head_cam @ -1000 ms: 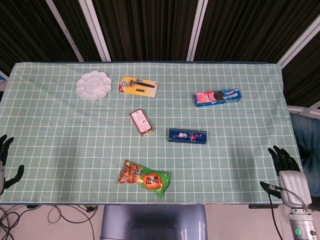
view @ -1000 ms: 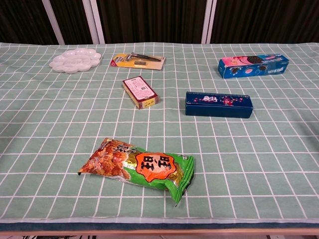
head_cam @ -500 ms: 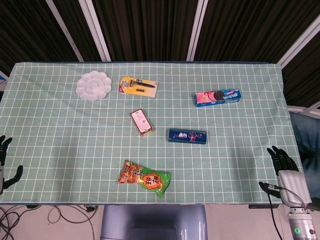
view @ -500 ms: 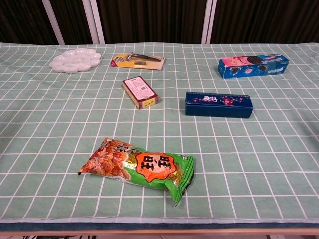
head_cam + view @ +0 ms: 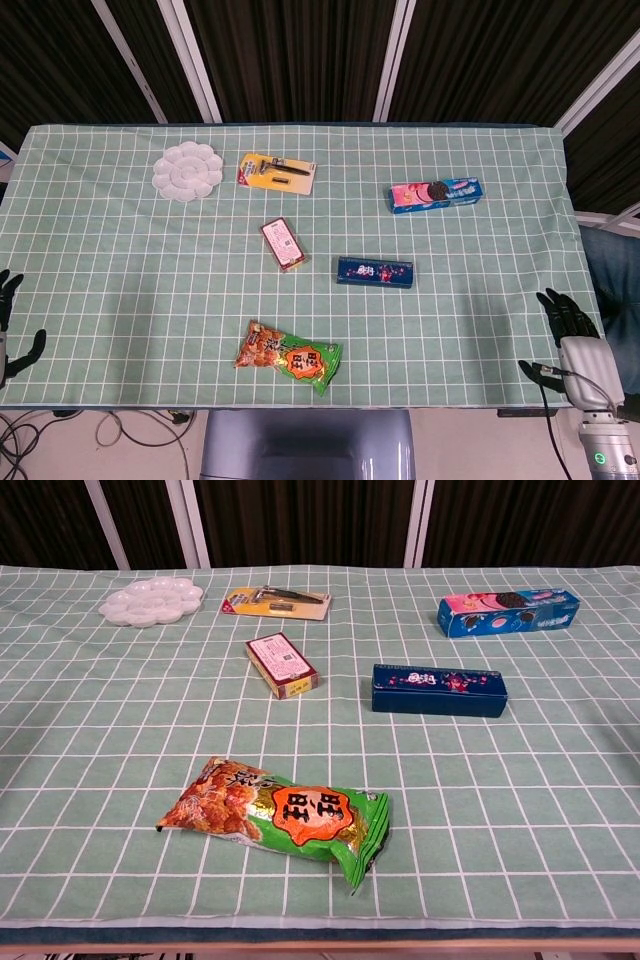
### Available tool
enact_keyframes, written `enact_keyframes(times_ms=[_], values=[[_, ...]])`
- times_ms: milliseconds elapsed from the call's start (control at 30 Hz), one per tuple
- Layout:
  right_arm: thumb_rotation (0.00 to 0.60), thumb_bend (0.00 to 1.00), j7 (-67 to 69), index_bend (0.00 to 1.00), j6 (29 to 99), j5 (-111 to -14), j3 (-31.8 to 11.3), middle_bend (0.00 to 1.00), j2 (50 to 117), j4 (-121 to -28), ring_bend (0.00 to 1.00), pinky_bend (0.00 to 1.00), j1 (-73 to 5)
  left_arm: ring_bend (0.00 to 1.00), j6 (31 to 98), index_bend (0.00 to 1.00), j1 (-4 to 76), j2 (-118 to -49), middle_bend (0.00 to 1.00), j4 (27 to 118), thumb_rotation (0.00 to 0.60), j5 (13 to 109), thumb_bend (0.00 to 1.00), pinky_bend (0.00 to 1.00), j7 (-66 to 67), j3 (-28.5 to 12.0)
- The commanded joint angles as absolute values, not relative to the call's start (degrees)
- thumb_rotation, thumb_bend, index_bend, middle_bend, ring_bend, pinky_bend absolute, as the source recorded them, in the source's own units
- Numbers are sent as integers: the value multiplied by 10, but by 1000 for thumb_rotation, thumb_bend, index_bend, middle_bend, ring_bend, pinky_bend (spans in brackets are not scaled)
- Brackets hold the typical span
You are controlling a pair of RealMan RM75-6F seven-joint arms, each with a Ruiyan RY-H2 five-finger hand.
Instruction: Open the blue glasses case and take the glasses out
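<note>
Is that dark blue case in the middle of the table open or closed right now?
Closed. The blue glasses case lies flat on the checked tablecloth, its lid down; no glasses show, and neither hand touches it.

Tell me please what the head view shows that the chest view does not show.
Only the head view shows the two robot hands, the left hand and the right hand, both at the table's near corners and empty. It also shows the grey chair back. The chest view shows nothing extra, only closer detail. Both show the closed dark blue glasses case, the green snack bag and the white flower-shaped palette.
</note>
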State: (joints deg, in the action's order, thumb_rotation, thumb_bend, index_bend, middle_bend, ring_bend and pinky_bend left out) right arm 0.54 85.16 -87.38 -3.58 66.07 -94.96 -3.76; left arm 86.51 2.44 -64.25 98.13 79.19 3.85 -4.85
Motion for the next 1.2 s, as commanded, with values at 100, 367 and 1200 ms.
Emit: enact_keyframes(times_ms=[100,367,1200], values=[[600,360,31,115,762,-870,-57,145,606,-985,74,170,-100,0,863,60,26,-643,0,984,600,789,373,0,43,-49],[600,380,-18,147,588,-752,-105,156,562,-1041,74,169,-211,0,850,60,27,-638,0,991,600,772,374,0,44,-50],[600,335,-443,223,637,-320,-152,215,831,-1004,96,170,-475,0,835,60,30,-632,0,995,600,762,374,0,40,-48]])
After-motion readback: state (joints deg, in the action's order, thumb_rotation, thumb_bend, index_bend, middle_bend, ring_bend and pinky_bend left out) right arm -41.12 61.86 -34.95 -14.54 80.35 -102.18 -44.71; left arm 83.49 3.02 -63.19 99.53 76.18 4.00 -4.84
